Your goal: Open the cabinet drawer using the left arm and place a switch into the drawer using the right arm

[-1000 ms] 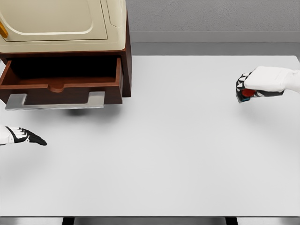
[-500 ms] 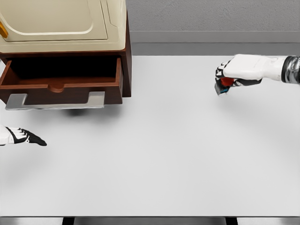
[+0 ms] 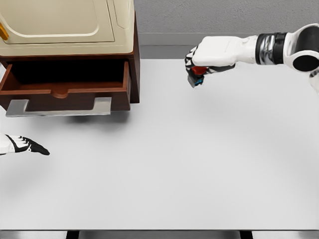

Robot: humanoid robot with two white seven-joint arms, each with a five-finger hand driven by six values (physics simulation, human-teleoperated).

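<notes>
Head view: switch (image 3: 196,78) in right robot hand (image 3: 205,59); bare table (image 3: 199,159) toward open drawer (image 3: 65,89)

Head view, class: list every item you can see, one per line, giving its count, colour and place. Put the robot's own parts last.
Table: one, white, fills most of the view.
Cabinet: one, dark brown, far left corner of the table.
Drawer: one, brown with a silver handle, pulled open, nothing visible inside.
Appliance: one, cream, on top of the cabinet.
Switch: one, red and dark, held above the table right of the cabinet.
Right hand: one, white, gripping the switch.
Left hand: one, white and black, lower left, fingers extended, holding nothing.
</notes>
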